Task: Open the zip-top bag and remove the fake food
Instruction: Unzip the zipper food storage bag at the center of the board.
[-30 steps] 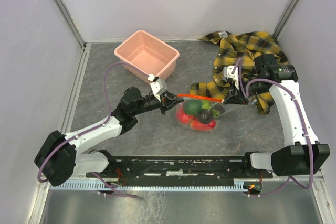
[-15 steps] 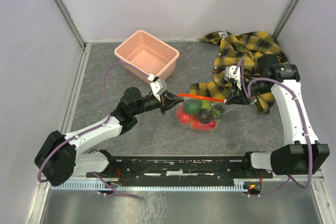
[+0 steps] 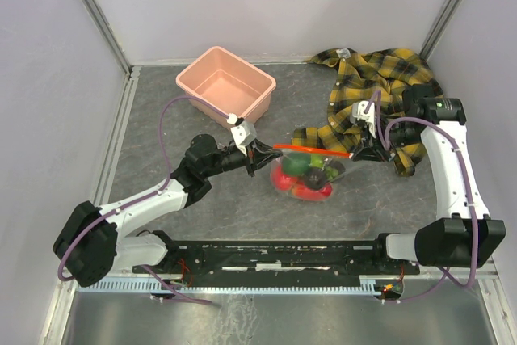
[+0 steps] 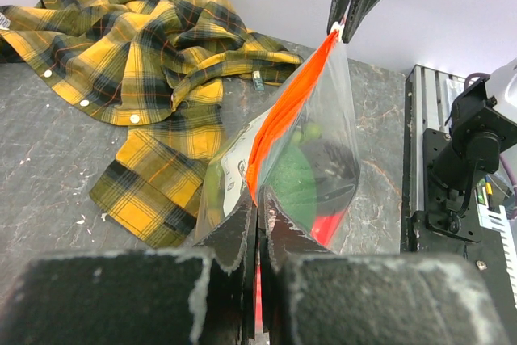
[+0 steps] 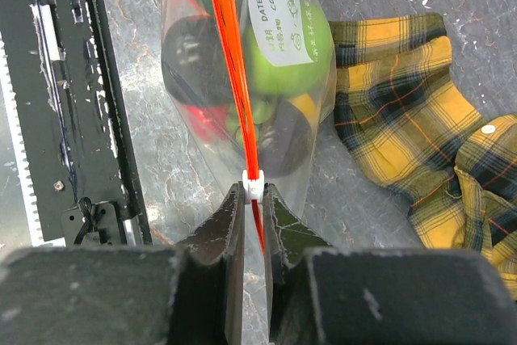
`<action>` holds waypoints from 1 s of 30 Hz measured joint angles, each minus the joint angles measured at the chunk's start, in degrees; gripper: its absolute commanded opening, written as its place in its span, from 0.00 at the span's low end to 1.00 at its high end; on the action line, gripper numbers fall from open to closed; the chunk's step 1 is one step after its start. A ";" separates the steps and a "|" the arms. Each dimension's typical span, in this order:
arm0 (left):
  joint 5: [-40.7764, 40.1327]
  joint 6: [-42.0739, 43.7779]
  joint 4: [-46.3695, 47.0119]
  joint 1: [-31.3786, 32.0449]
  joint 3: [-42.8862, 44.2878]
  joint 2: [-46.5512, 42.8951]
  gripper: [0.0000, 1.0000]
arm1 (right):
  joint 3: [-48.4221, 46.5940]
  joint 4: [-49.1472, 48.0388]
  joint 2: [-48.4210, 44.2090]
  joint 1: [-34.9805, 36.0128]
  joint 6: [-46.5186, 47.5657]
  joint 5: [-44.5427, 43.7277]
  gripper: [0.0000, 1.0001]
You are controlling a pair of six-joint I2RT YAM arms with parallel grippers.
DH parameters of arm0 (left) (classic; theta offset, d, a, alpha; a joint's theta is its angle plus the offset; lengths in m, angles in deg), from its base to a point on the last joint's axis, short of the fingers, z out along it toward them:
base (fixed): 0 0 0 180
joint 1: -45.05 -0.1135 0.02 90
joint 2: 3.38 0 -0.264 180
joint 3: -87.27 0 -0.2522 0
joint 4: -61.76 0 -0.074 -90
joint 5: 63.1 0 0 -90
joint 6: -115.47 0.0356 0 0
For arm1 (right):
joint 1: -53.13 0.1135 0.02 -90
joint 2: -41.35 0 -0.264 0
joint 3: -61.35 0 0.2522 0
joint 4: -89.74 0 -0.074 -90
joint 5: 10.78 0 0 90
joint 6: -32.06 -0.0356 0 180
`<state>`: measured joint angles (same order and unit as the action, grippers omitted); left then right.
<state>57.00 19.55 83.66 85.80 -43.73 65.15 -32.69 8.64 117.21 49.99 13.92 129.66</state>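
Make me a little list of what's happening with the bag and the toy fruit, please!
Left hand: shut, pinching one end of the zip-top bag
Right hand: shut on the other end, at the white slider
Zip strip: orange-red, stretched between both hands, being unzipped
Fake food: all inside the bag
Pink tub: at the back, left of the shirt
Plaid shirt: crumpled behind the right hand

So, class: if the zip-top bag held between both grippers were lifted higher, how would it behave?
Probably floppy: the zip-top bag sags below its orange strip, which the left gripper and right gripper pinch at either end. Likely bottom-heavy, since the fake food bulges low. The glossy film may slip.
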 measured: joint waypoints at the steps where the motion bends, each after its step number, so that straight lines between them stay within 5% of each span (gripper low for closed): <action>1: 0.00 0.00 0.00 -0.07 0.00 0.00 0.03 | 0.00 0.17 0.02 -0.24 0.24 0.00 0.02; 30: -0.02 0.02 -0.02 -0.57 -0.20 0.00 0.03 | -1.27 5.03 2.12 -5.77 5.68 -0.15 0.02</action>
<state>56.98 19.58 83.63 85.24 -43.92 65.15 -33.95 13.67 119.33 44.22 19.60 129.50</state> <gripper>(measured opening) 0.036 0.168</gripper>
